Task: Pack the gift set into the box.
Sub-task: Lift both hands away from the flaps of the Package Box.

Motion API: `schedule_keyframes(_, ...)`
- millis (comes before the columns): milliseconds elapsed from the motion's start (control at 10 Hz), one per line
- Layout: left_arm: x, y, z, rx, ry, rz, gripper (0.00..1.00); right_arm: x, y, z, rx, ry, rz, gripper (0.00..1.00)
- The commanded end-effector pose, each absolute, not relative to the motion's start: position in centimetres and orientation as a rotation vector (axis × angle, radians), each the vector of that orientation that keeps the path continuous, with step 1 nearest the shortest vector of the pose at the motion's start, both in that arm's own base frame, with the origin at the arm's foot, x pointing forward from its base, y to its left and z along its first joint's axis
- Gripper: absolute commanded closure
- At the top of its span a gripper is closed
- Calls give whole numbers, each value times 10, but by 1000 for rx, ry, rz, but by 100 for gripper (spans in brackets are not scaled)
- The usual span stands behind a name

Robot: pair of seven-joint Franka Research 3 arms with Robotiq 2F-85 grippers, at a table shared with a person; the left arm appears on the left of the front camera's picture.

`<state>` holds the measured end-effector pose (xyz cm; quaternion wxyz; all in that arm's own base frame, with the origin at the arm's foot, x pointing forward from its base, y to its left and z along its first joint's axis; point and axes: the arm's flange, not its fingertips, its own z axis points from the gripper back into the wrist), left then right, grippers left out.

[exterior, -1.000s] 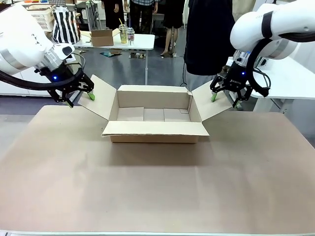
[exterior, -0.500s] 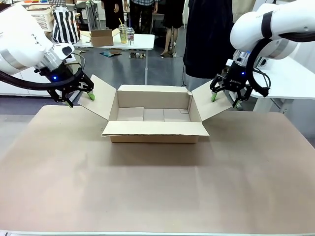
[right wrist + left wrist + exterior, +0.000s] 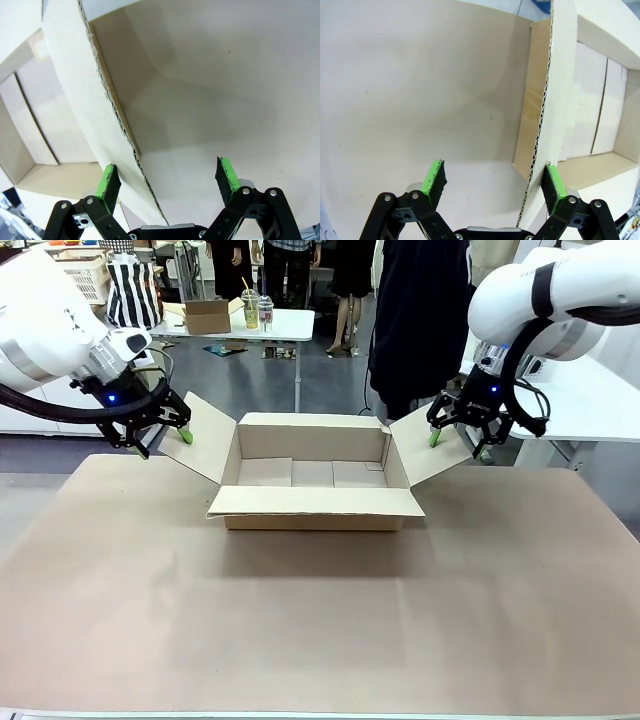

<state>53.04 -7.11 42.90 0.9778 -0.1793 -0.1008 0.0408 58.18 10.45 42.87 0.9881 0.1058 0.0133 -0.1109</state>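
Note:
The box (image 3: 315, 508) stands open in the middle of the table, its four flaps spread out and its inside bare. My left gripper (image 3: 163, 443) is open astride the edge of the left flap (image 3: 205, 440). In the left wrist view the flap edge (image 3: 540, 130) runs between the fingers of the left gripper (image 3: 494, 182), close to one green pad (image 3: 554, 186). My right gripper (image 3: 458, 446) is open astride the right flap (image 3: 425, 450). That flap's edge (image 3: 115, 105) passes between the fingers of the right gripper (image 3: 166, 179). The gift set is out of view.
Brown paper covers the table (image 3: 320, 620). A person in dark clothes (image 3: 415, 320) stands just behind the box. A white table (image 3: 590, 400) is at the right, and a farther table (image 3: 290, 325) carries a small cardboard box and cups.
The person in dark clothes behind the box has shifted slightly. Both arms and the box have stayed still.

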Motion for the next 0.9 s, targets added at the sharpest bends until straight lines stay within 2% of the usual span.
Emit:
schedule_keyframes(0, 528, -72, 431, -342, -209, 95, 0, 582, 105, 433, 190, 29, -233, 0)
schedule_keyframes(800, 528, -72, 431, -342, -209, 95, 0, 582, 105, 433, 190, 29, -233, 0)
